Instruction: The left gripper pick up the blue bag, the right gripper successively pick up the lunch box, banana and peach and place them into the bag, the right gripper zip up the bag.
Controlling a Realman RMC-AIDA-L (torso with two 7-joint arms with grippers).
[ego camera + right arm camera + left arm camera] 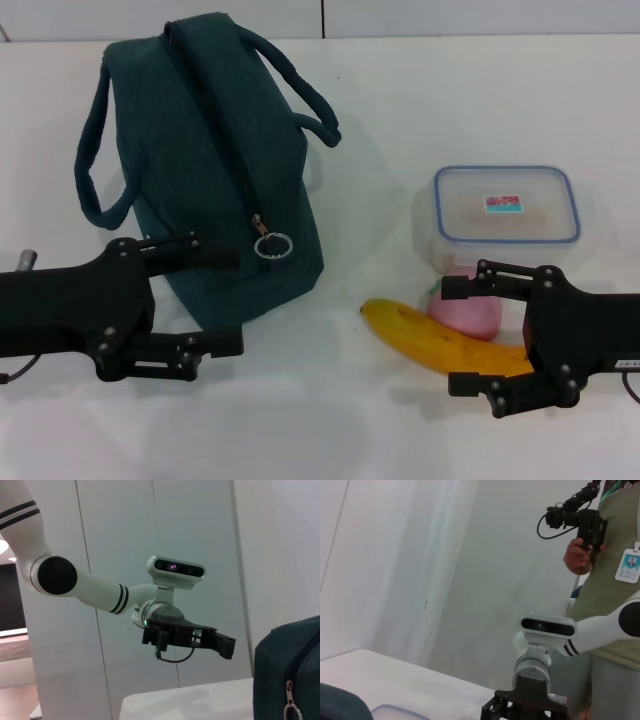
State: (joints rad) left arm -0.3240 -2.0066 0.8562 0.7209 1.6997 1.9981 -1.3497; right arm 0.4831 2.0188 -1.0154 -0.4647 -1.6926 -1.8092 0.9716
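The blue bag lies on the white table, zipper shut, with its metal ring pull toward me. My left gripper is open at the bag's near end, its fingers either side of the bag's corner. My right gripper is open, and the banana and the pink peach show between its fingers. The lunch box stands behind them. The right wrist view shows the bag and the left gripper farther off. The left wrist view shows the right gripper.
A person holding a black control handle stands beyond the table's right side. A strip of grey wall runs along the table's far edge. The bag's two loop handles hang out to either side.
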